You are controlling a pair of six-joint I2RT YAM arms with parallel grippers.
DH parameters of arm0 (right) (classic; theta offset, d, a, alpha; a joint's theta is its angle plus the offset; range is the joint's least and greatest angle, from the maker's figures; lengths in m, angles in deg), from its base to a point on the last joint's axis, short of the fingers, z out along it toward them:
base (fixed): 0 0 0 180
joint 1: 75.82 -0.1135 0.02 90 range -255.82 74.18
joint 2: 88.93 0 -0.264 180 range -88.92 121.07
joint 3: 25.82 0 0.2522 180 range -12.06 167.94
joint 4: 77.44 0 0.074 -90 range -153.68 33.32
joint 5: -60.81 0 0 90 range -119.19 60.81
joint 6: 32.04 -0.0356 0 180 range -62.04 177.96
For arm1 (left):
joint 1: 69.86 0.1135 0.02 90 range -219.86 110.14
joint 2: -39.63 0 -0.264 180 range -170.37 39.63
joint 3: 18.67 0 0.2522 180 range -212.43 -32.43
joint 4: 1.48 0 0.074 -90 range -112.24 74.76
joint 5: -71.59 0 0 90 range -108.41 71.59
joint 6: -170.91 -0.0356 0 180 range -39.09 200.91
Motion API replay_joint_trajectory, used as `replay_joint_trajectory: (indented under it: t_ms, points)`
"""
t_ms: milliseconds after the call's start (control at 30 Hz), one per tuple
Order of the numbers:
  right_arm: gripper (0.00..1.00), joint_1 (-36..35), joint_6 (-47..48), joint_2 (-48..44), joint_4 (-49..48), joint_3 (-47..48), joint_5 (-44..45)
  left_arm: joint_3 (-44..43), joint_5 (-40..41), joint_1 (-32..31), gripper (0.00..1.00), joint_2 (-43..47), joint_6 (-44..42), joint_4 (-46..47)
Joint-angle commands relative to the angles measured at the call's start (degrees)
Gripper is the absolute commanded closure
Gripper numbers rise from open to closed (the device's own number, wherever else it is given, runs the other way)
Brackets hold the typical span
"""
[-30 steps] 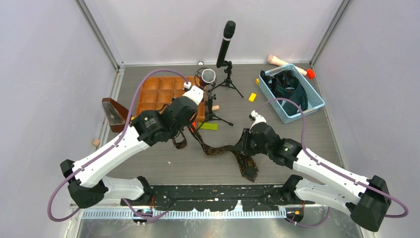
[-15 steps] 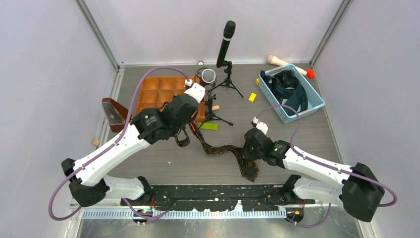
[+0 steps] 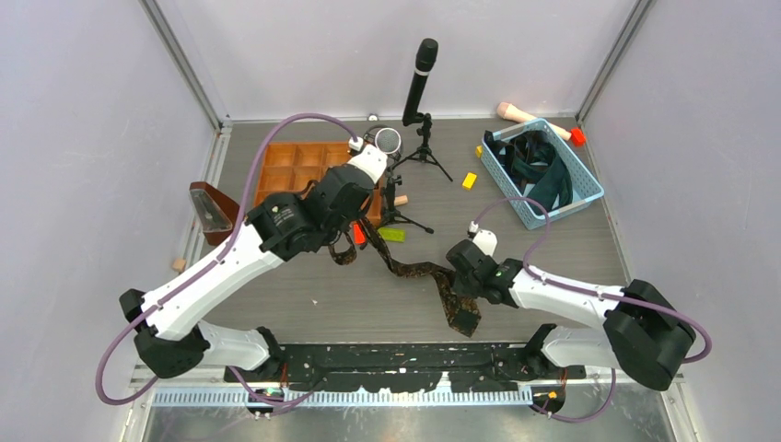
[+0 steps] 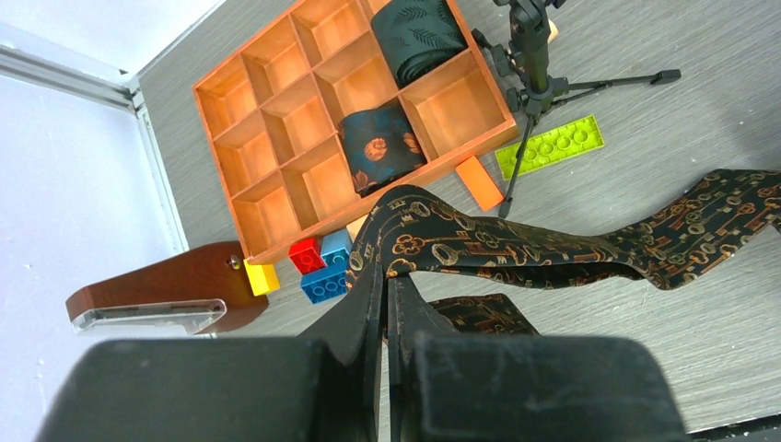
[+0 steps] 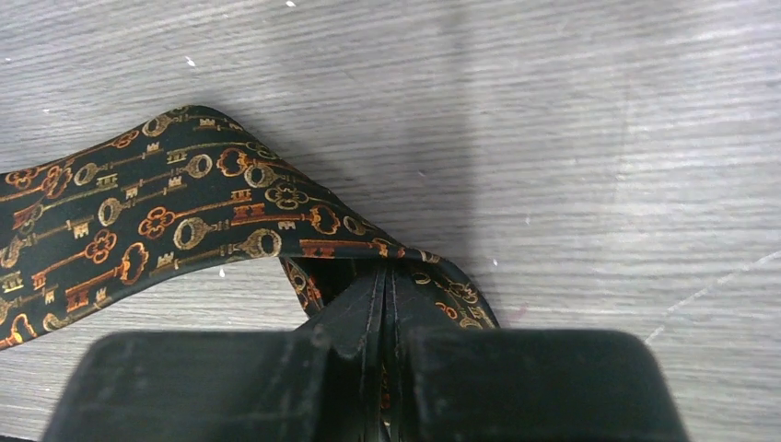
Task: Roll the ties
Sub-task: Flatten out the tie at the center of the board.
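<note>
closest in, the right gripper (image 5: 387,276) is clamped shut on the one black fabric necktie with gold key print (image 5: 184,216), which runs over the grey table (image 5: 599,110) up to the left gripper (image 4: 387,272), also pinched shut on it. past that, one orange wooden grid tray (image 4: 249,157) holds two dark rolled ties (image 4: 379,147) in separate compartments. far right, one blue plastic basket (image 3: 505,180) has more dark loose ties (image 3: 534,157), can't count those.

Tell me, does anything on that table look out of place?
Loose toy bricks lie scattered beside the wooden tray, unrelated to tie rolling. The key-patterned tie is twisted along its length, likely just mid-work.
</note>
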Motion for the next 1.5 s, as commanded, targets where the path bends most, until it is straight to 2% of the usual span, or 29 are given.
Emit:
replay_joint_trajectory:
  t_ms: [0, 300, 933, 1233, 1467]
  points:
    - [0.96, 0.2, 1.3, 3.6, -3.4, -0.8, -0.9, -3.9, 2.8, 0.5, 1.0, -0.7, -2.0, 0.2]
    - [1.0, 0.2, 5.4, 9.9, -8.3, -0.5, -10.2, -8.7, 3.7, 4.9, 1.0, -4.2, -3.7, -3.3]
    - [1.0, 0.2, 9.9, 13.5, -9.4, 0.5, -19.1, -11.6, 6.5, 16.8, 1.0, -9.9, -4.0, -7.9]
    - [1.0, 0.2, 9.8, 14.5, -8.9, 0.9, -21.3, -12.7, 9.6, 18.8, 1.0, -15.2, -2.9, -12.2]
    - [1.0, 0.2, 8.2, 12.5, -4.7, 1.6, -19.2, -14.5, 9.8, 21.3, 1.0, -16.7, -3.3, -13.5]
